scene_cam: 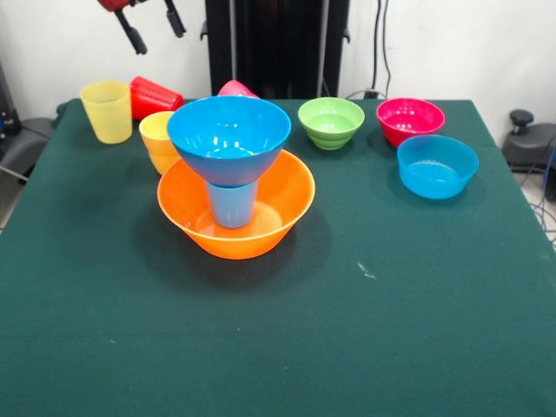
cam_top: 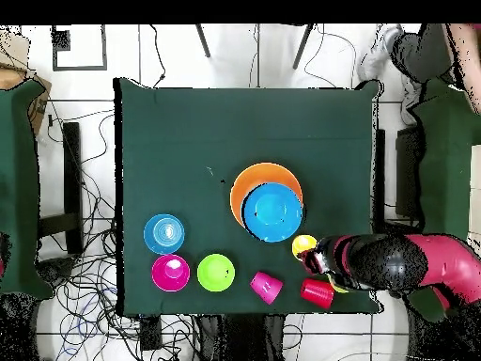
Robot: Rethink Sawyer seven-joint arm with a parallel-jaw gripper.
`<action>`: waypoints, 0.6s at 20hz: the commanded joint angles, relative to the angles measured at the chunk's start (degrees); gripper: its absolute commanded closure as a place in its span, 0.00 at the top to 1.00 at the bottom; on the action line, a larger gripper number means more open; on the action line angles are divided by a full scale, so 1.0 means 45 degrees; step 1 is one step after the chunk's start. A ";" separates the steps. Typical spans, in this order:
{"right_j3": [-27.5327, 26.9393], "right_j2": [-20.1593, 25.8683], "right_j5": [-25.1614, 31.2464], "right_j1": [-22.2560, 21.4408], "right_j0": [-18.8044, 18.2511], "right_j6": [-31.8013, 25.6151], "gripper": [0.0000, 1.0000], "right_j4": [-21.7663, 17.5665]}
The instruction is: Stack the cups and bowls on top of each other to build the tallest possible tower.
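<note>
**stackfan:** Since the table (scene_cam: 417, 330) is mostly bare green up front, everything sits toward the robot's side. Biggest piece is the large orange bowl (scene_cam: 178, 217), upright, with the light blue cup (scene_cam: 232, 206) standing upright in its middle and the large blue bowl (scene_cam: 228, 130) balanced upright on that cup. That's the tower so far, three pieces.

**gripnerd:** And the leftovers? In the front view I see the small blue bowl (scene_cam: 437, 167), magenta bowl (scene_cam: 409, 118) and green bowl (scene_cam: 330, 121) well apart on one side, all upright. On the other side, orange cup (scene_cam: 156, 139) just beside the tower, yellow cup (scene_cam: 107, 110) upright, red cup (scene_cam: 155, 95) and pink cup (scene_cam: 234, 88) lying on their sides at the back.

**stackfan:** Gripper (scene_cam: 154, 28) hangs above the cup cluster with its jaws spread, holding nothing. My guess is the orange cup goes next.

**gripnerd:** Then I'd come straight down on the side facing away from the tower, since the blue bowl's rim overhangs close by. A bump there could topple it. Set the cup dead centre in the blue bowl, mouth down, and release gently.
</note>
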 commanded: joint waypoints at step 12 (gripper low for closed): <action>-0.0636 -0.0317 -0.1806 0.0142 0.0672 -0.2067 1.00 -0.2952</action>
